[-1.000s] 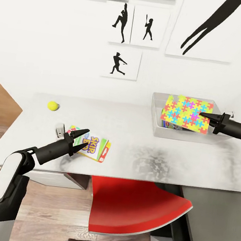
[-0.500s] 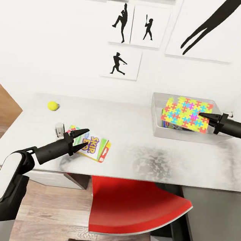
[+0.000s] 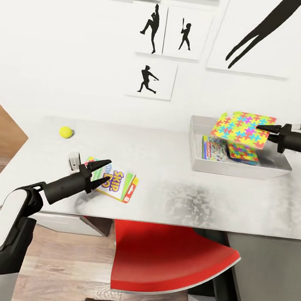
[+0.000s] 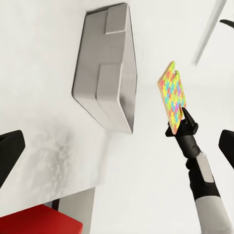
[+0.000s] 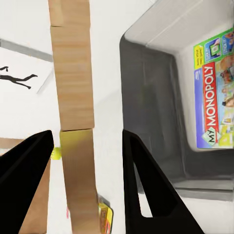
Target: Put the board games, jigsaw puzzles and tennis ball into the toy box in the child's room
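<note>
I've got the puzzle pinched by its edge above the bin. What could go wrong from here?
1. The right gripper holds the jigsaw puzzle only by one edge, tilted above the toy box; it could slip or land propped on the wall.
2. The box already holds a board game and another puzzle, so space is tight.
3. The left gripper hovers open over the SKIP BO box near the table's front edge; a nudge might push it off.

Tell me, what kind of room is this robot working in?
Most likely a child's bedroom or playroom. Baseball-player silhouette prints hang on the white wall, and the desk holds toys: a tennis ball, a Skip-Bo game and a toy box with more games. A red chair sits at the desk.
</note>
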{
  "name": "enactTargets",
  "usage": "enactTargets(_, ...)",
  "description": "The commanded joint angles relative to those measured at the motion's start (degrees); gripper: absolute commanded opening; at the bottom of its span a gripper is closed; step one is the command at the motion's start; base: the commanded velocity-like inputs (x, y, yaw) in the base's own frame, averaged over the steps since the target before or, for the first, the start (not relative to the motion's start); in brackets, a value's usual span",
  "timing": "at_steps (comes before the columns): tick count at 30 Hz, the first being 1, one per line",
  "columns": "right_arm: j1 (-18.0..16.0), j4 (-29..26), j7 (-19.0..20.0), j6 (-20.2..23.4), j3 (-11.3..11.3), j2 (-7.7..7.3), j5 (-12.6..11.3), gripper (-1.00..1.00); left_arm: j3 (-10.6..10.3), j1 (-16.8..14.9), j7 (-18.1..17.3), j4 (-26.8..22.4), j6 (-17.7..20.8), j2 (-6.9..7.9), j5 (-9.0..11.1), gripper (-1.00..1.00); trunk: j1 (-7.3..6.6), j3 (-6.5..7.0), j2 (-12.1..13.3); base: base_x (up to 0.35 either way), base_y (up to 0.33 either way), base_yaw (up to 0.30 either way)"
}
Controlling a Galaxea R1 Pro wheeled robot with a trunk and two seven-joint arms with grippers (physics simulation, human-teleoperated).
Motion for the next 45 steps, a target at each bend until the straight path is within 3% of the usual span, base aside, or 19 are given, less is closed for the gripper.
enactTargets(1, -0.67, 0.39, -0.08, 0.02, 0.26, 0.03, 0.25, -1.0, 0.02, -0.08, 0.58, -0.05, 0.26, 0.02, 0.6, 1.0, 0.03, -0.09, -0.1, 0.0, 0.0, 0.0)
enactTargets(8, -1.94, 0.09, -1.51, 0.02, 0.08, 0.21, 0.11, -1.0, -0.38, -1.05, 0.37, -0.05, 0.38, -0.36, 0.67, 1.0, 0.03, -0.09, -0.1, 0.0, 0.0, 0.0)
enactTargets(19, -2.04, -0.52, -1.7, 0.02, 0.05, 0.3, 0.03, -1.0, -5.22, -7.02, 0.79, -0.02, 0.13, -1.32, 0.8, 1.0, 0.03, -0.09, -0.1, 0.0, 0.0, 0.0)
enactTargets(27, -1.98, -0.79, 2.82, 0.02, 0.79, 0.0, 0.22, -1.0, -6.54, -10.57, 1.32, 0.12, -0.03, -1.45, 3.2, 1.0, 0.03, -0.09, -0.1, 0.0, 0.0, 0.0)
enactTargets(32, -1.91, -0.9, 5.72, 0.02, 1.05, -0.24, 0.43, -1.0, -6.92, -13.62, 4.24, 0.46, -0.09, -1.51, 5.19, 1.0, 0.03, -0.09, -0.1, 0.0, 0.0, 0.0)
enactTargets(37, -1.86, -0.93, 6.95, 0.02, 1.18, -0.27, 0.58, -1.0, -7.17, -17.31, 9.49, 1.29, -0.11, -1.76, 7.16, 1.0, 0.03, -0.1, -0.1, 0.0, 0.0, 0.0)
enactTargets(45, -1.83, -0.94, 7.65, 0.02, 1.29, -0.14, 0.69, -1.0, -7.39, -21.2, 17.96, 2.6, -0.19, -3.25, 12.58, 1.0, 0.03, -0.5, -0.1, 0.0, 0.0, 0.0)
